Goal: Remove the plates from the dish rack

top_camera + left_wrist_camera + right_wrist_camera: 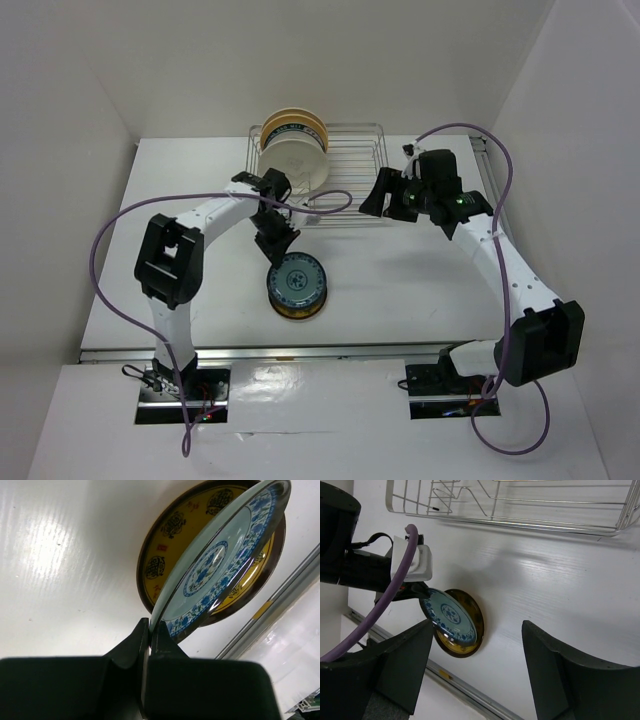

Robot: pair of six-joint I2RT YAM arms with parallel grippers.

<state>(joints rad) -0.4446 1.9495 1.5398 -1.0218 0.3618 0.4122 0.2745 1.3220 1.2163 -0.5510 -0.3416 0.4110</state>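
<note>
Surface (420, 290): white and glossy. I judge that a plate let go on edge here could skid or roll toward the near rail (300, 352).
Rack (380, 128): sits at the far side. Its front wire lies close to my left arm (215, 212), so a careless lift could snag it and drag the rack.
Rack plates (293, 150): large cream ones stand upright at the rack's left end, not yet unloaded. A nudge could tip them together.
Gold plate (170, 540): lies flat on the surface in front of the rack, under the blue one.
Blue plate (220, 565): tilted over the gold plate and held by its rim. I cannot tell whether its far edge touches. Released at this angle, it may clatter, chip or slide off.
Left jaws: pinching the blue plate's rim, a thin hold that could slip.
Right jaws: spread and holding nothing, just beside the rack's right front, where they risk knocking it.
</note>
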